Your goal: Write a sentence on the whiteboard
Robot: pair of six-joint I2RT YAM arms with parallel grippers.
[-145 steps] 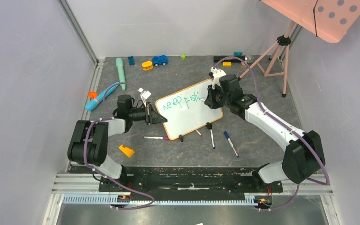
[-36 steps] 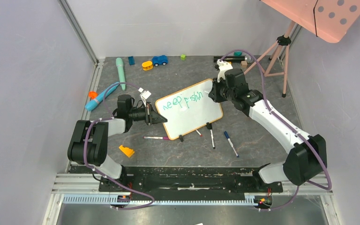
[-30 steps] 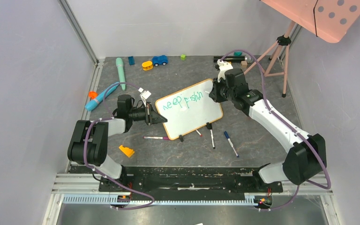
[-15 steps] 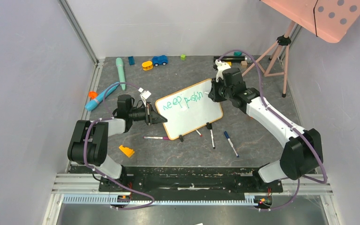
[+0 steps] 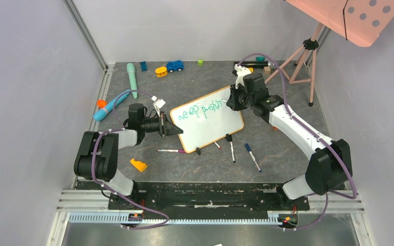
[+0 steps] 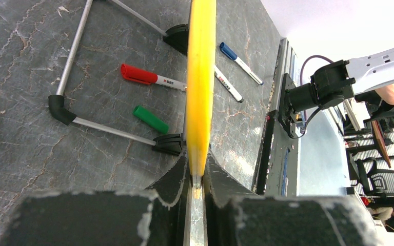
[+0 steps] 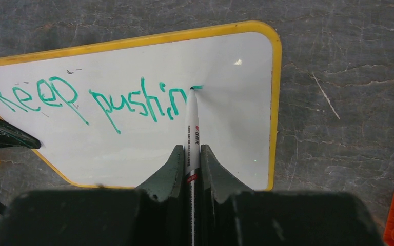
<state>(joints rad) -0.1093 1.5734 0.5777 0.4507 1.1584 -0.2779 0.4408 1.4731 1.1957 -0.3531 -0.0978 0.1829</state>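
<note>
Right tool [image 7: 191, 151] is clamped narrow on a marker [image 7: 191, 118] that points straight out ahead of it, tip touching the whiteboard [image 7: 225, 133] just past the last letter of the sentence [image 7: 97, 100], which reads "Keep pushin" plus a short green stroke where the g begins. The board's long axis and the writing line run crosswise to the marker, so the next strokes likely go sideways, to the right of the tip in the right wrist view. A strip of bare white several letters wide is left there before the orange frame, so the g looks an easy fit. The wide bare area lies below the line, back toward the tool, and I judge the second line belongs there. The right tool is the one at the writing spot. Left tool [image 6: 197, 165] is at the opposite short end, jaws pinched narrow on the frame edge, holding the board propped on the table [image 5: 267, 143], with loose markers [image 6: 151, 77] lying under and behind the board from its view. Against the earliest top view: the word has grown from "pushi" to "pushin", the right tool has slid along the line toward the board's far corner, and the left tool and the board have not moved
</note>
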